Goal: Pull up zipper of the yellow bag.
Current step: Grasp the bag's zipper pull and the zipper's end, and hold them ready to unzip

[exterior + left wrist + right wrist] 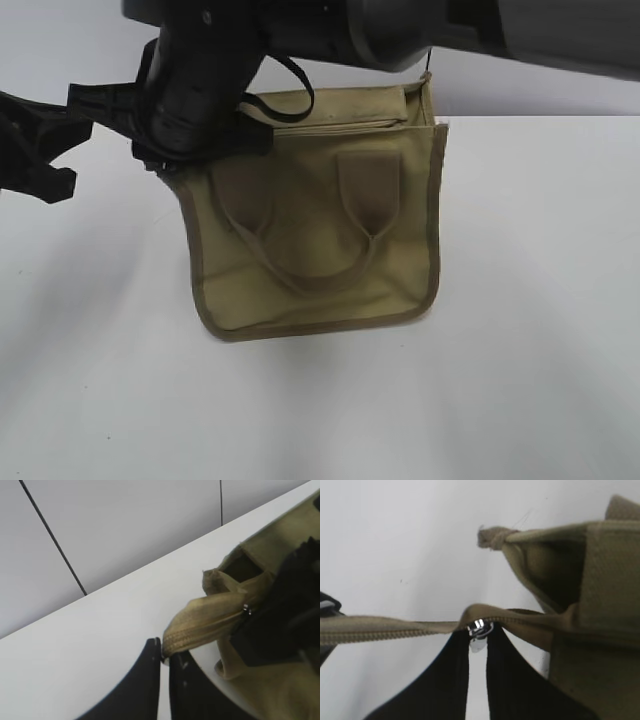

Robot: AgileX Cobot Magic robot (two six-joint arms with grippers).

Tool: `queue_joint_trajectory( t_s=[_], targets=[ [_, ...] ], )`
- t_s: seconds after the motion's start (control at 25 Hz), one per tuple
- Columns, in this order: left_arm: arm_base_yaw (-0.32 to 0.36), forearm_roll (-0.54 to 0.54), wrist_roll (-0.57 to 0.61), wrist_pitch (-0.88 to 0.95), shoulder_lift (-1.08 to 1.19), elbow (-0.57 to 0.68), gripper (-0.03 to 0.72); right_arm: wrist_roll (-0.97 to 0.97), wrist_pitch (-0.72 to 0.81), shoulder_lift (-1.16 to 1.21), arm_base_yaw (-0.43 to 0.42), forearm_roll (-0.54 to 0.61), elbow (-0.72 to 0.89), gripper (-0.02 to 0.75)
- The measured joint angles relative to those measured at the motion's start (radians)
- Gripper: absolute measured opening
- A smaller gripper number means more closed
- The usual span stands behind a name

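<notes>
Zip part drawn, both my tools clamped on the zipper line.

The yellow bag [320, 220] stands upright on the desk [520, 350], centre of the exterior frame, mouth toward the top. My left tool [164, 652] pinches the tape end of the zipper [395, 627]; my right tool [478, 640] grips the pull tab [479, 629]. Teeth look closed left of the tab, open toward the right, so I judge a stretch remains. In the right wrist view the zip runs left to right.

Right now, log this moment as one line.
left gripper: shut on zipper tape end | right gripper: shut on zipper pull tab | yellow bag: on table, mouth partly open
</notes>
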Motion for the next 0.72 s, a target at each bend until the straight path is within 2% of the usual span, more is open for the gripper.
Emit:
queue_joint_trajectory(
  t_s=[0.08, 0.24, 0.48, 0.72],
  targets=[
    [-0.001, 0.001, -0.002, 0.000, 0.000, 0.000, 0.007, -0.033, 0.025, -0.014, 0.000, 0.000, 0.000, 0.049],
    [-0.001, -0.003, -0.003, -0.001, -0.001, 0.000, 0.007, -0.103, 0.093, -0.066, -0.003, 0.024, 0.000, -0.013],
    [-0.001, -0.006, -0.003, -0.004, -0.001, 0.000, 0.007, -0.272, 0.157, -0.119, -0.039, 0.215, 0.000, -0.015],
    [-0.003, -0.005, -0.003, -0.013, -0.001, 0.000, 0.007, -0.419, 0.246, -0.122, -0.091, 0.351, 0.000, -0.015]
  ],
)
